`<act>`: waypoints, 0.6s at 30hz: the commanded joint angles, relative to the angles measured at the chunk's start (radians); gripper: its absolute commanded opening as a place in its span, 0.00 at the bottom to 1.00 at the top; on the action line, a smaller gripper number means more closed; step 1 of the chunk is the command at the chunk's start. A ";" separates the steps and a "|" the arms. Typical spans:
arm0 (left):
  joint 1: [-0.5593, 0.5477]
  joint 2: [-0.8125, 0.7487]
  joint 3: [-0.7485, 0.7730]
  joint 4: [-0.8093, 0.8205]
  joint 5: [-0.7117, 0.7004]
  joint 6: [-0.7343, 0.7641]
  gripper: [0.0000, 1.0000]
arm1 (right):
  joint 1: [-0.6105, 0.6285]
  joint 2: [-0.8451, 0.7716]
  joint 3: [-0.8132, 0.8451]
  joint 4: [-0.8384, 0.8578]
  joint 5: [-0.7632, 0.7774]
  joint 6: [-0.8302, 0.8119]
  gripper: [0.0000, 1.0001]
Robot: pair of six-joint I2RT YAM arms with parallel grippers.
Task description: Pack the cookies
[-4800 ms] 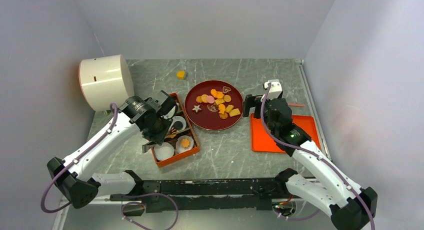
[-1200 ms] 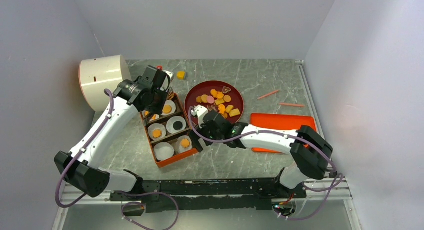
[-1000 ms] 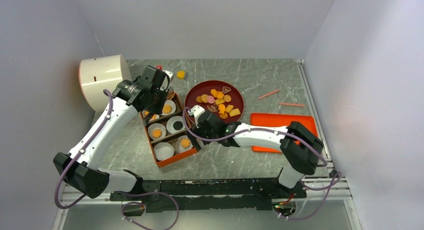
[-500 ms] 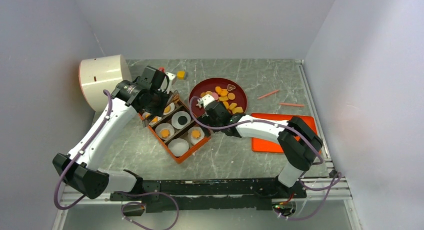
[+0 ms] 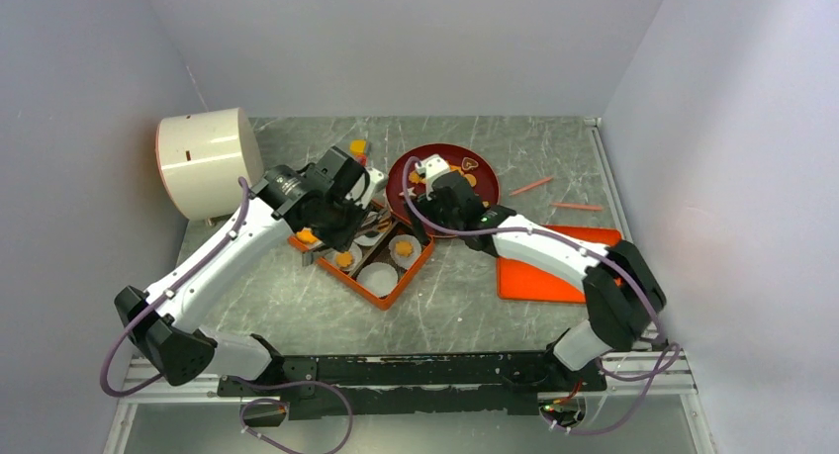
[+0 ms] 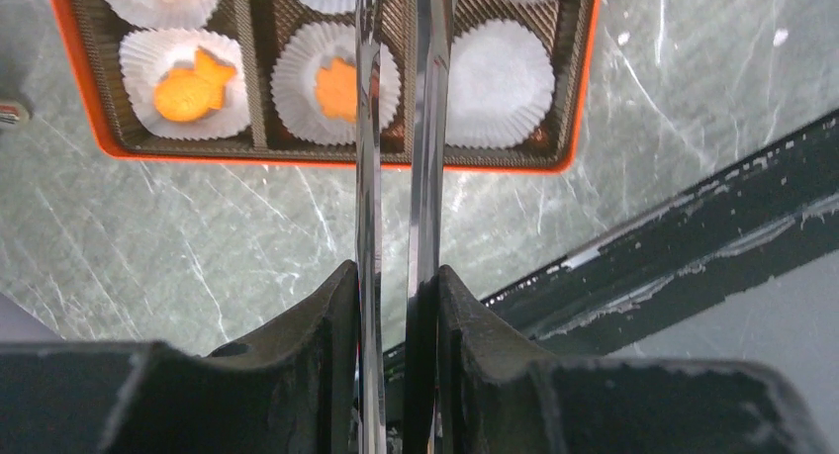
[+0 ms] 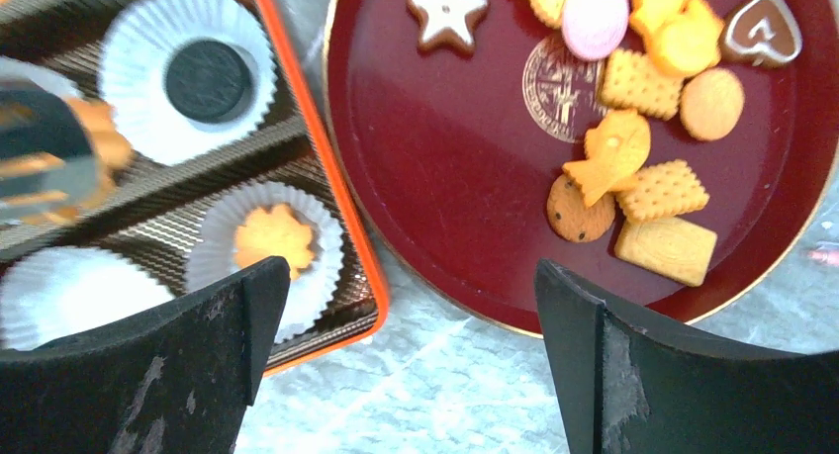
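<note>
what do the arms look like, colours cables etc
White links with black joints on the left arm and right arm, a purple cable looping along each. Left fingers are black, holding thin shiny tongs; right fingers are broad, black, scuffed.

From the box (image 7: pixel 178 189): my left gripper (image 6: pixel 398 9) covers 10 o'clock, my right gripper (image 7: pixel 406 271) crowds 2 o'clock. The table (image 5: pixel 465 306) lies open at 6 o'clock.
</note>
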State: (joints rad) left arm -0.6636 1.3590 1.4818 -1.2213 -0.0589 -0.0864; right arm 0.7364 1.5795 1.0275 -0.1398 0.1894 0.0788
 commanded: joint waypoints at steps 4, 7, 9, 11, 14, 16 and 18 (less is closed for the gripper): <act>-0.062 -0.029 0.019 -0.125 -0.011 -0.115 0.14 | 0.001 -0.182 -0.085 0.071 0.007 0.051 1.00; -0.071 -0.048 -0.003 -0.165 0.002 -0.149 0.14 | 0.001 -0.231 -0.132 0.089 0.055 0.069 1.00; -0.077 -0.054 -0.026 -0.184 0.016 -0.164 0.14 | 0.001 -0.256 -0.157 0.102 0.076 0.071 1.00; -0.083 -0.064 -0.032 -0.182 0.036 -0.176 0.15 | 0.002 -0.268 -0.172 0.110 0.079 0.067 1.00; -0.093 -0.064 -0.026 -0.183 0.061 -0.180 0.15 | 0.002 -0.264 -0.175 0.094 0.080 0.066 1.00; -0.105 -0.063 -0.042 -0.183 0.092 -0.178 0.16 | 0.002 -0.265 -0.182 0.095 0.083 0.065 1.00; -0.126 -0.062 -0.074 -0.184 0.093 -0.182 0.17 | 0.001 -0.271 -0.191 0.102 0.091 0.068 1.00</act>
State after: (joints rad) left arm -0.7578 1.3212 1.4425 -1.3968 -0.0147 -0.2352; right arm 0.7372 1.3403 0.8528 -0.0837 0.2466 0.1352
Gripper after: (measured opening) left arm 0.339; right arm 0.997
